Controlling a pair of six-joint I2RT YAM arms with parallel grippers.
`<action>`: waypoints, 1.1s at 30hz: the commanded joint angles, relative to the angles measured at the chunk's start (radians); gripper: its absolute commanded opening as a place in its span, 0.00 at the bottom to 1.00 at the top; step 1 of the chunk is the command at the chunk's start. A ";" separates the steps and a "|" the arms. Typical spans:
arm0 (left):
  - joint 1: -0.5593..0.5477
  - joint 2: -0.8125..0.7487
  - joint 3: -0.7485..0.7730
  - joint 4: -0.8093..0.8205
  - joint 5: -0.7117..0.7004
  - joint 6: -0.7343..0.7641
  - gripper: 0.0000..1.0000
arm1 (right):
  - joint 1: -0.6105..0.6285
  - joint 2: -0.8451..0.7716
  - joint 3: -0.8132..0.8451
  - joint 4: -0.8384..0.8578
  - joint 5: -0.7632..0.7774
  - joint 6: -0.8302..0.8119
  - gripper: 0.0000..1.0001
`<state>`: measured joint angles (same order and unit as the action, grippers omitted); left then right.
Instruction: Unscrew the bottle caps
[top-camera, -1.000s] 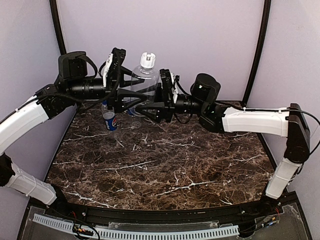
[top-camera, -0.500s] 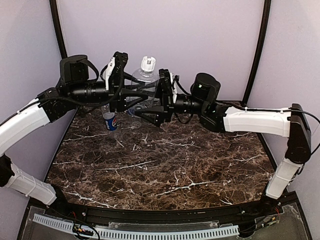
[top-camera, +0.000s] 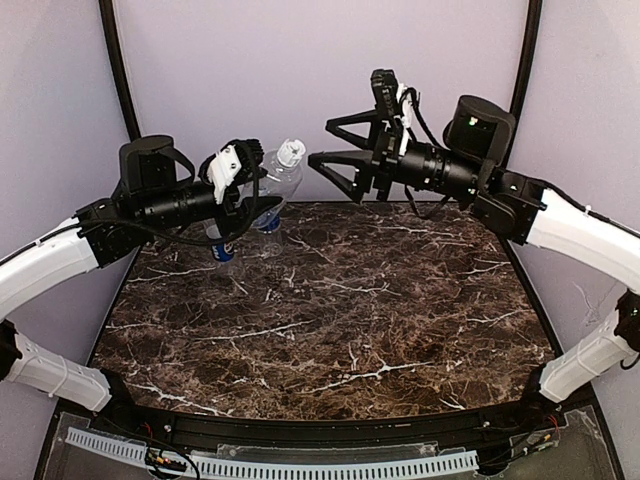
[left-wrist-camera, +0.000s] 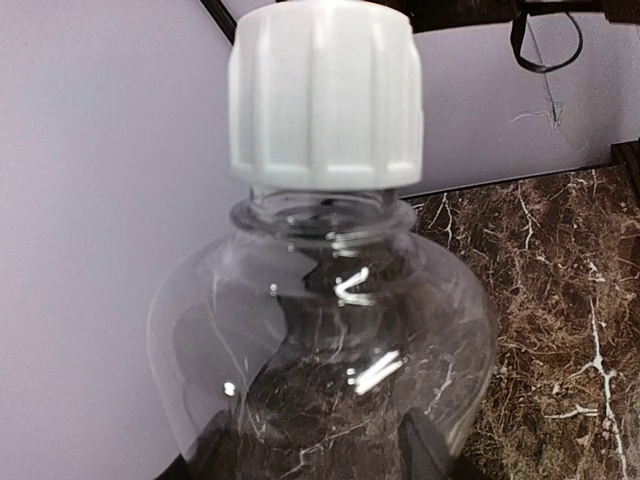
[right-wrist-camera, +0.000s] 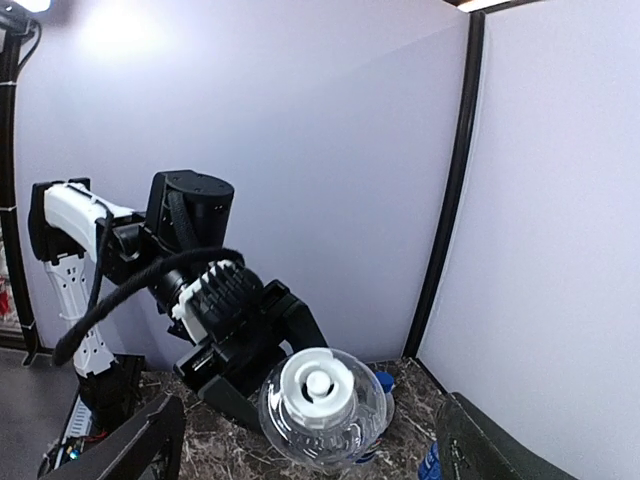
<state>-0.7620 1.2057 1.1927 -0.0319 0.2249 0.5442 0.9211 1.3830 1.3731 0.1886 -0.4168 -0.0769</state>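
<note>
**Step in hand: cap removal, first bottle.**

The left gripper (top-camera: 258, 196) was closed round the lower body of the clear, unlabelled, round-shouldered plastic bottle (top-camera: 276, 183). It held the bottle tilted at the rear left of the dark brown, white-veined marble-pattern table top (top-camera: 330, 320), neck pointing up and to the right. The white ribbed plastic screw cap (left-wrist-camera: 322, 95) sat fully on the neck, skirt just above the collar ring, no gap visible. The right gripper (top-camera: 322, 140) was spread wide and empty, apart from the cap, to its right and higher.

**Procedure (recommended):**
- Align R gripper axis w/ the neck axis and centre the cap between the fingers.
- Close on the ribbed skirt only, not the collar.
- Rotate the wrist in the loosening direction.
- L gripper must hold firm: the thin clear wall looked soft and prob. liable to flex or spin under torque.
- Ribs should give purchase; the smooth glossy body will not.

**Other items:**
- A small bottle w/ blue Pepsi label (top-camera: 220, 245) stood on the table, partly hidden by the L arm.
- A dark blue cap (right-wrist-camera: 383, 380) showed just behind the held bottle.
- Third cap: could not be made out.
</note>
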 joint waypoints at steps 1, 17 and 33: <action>-0.015 -0.015 -0.025 0.069 -0.097 0.093 0.40 | 0.061 0.058 0.097 -0.145 0.169 0.056 0.85; -0.028 -0.009 -0.036 0.077 -0.096 0.119 0.40 | 0.095 0.174 0.224 -0.145 0.266 0.071 0.57; -0.034 -0.019 -0.057 0.077 -0.077 0.127 0.74 | 0.090 0.182 0.231 -0.152 0.280 0.056 0.00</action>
<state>-0.7864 1.2079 1.1622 0.0128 0.1104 0.6525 1.0153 1.5650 1.5803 0.0265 -0.1516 -0.0368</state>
